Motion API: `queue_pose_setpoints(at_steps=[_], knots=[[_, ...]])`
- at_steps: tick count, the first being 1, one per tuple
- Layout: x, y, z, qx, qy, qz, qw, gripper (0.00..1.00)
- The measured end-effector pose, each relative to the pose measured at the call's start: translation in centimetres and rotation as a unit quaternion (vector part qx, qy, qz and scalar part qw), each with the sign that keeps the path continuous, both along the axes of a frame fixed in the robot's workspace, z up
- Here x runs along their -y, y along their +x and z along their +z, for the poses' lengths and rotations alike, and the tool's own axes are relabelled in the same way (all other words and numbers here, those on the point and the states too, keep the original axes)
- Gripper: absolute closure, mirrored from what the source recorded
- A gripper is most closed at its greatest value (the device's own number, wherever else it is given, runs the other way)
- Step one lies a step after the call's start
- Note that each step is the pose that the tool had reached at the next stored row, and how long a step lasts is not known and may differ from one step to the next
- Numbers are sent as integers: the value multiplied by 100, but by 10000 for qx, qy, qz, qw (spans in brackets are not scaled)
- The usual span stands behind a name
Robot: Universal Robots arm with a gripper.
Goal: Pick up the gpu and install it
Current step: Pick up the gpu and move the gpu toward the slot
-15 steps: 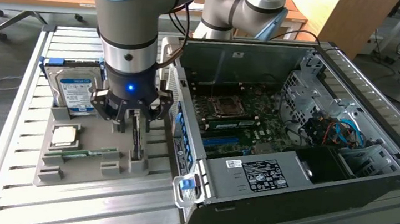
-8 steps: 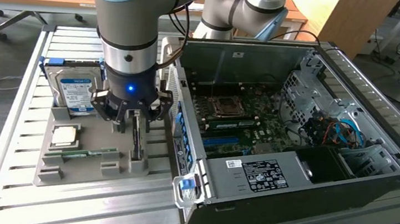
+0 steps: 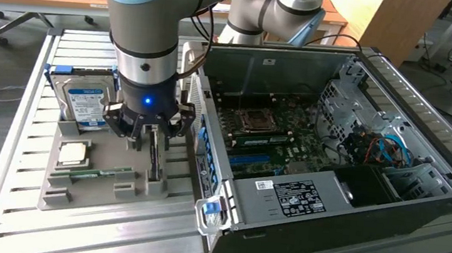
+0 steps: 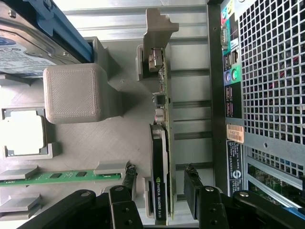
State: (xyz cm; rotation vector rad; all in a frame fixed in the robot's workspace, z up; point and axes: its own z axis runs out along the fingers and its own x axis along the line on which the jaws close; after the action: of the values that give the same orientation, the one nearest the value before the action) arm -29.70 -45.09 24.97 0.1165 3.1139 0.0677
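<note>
Spread gripper (image 4: 159, 177) straddles the upright gpu (image 4: 160, 152); it looks light, stiff and fragile, best pinched across its flat faces.

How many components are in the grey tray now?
4. Hard drive upright at the far end of the tray; CPU flat before it; memory stick nearer still; gpu on edge inside the open gripper. The arm may hide others.

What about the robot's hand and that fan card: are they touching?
Apart. In the wrist view the open hand straddles the card, and a gap shows between its fingers and the card on both sides.
</note>
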Motion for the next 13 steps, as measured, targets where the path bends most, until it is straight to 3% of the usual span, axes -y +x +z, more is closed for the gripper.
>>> queue_pose_setpoints(at_steps=[13], knots=[[0,0,-34,1,1,0,10000,47]])
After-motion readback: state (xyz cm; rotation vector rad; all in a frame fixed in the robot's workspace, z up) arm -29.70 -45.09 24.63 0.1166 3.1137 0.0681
